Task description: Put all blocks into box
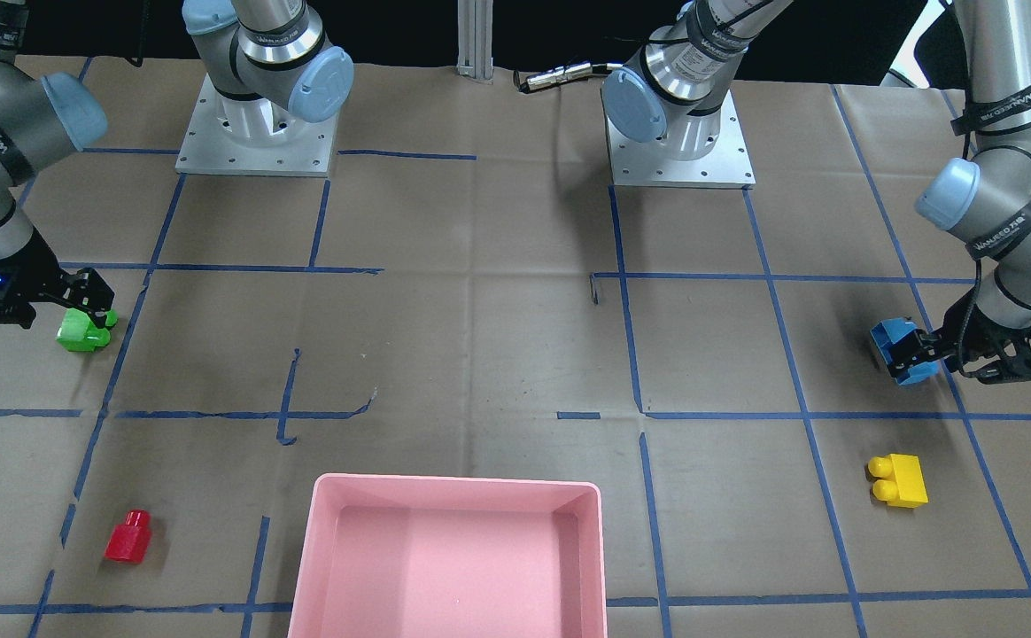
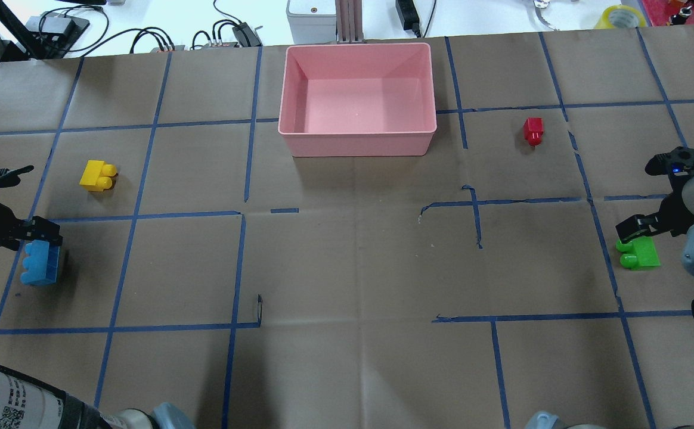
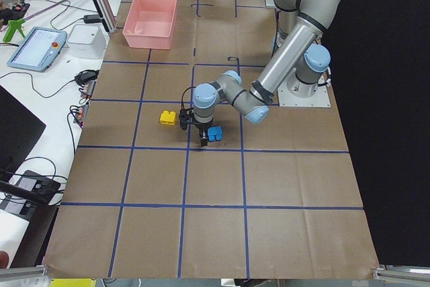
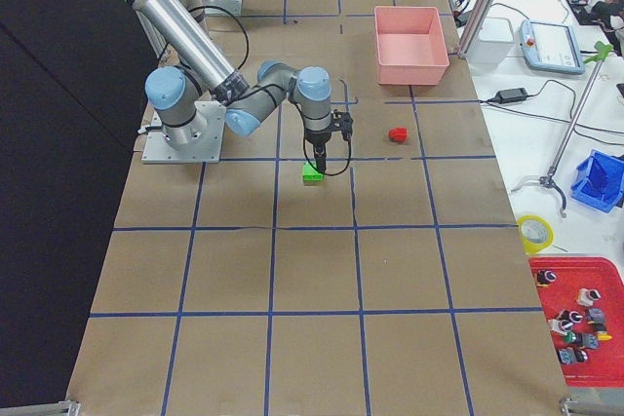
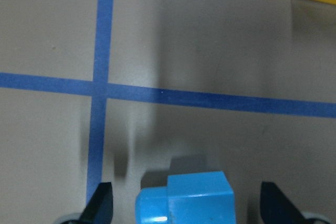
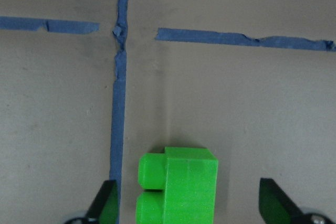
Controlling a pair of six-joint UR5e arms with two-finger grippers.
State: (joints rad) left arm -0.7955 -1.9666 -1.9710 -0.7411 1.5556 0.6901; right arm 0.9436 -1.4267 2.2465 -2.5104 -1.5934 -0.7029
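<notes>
Both were spread wide with nothing gripped, the left gripper (image 5: 188, 204) straddling the blue block (image 2: 40, 263) and the right gripper (image 6: 185, 203) the green block (image 2: 640, 255), well apart from the box (image 2: 356, 142), so I'd have centred, then squeezed the flat sides.

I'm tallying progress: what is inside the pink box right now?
Nothing: the box shows a bare pink floor in the overhead view, no block on it. Only a strip behind its near wall is hidden there.
</notes>
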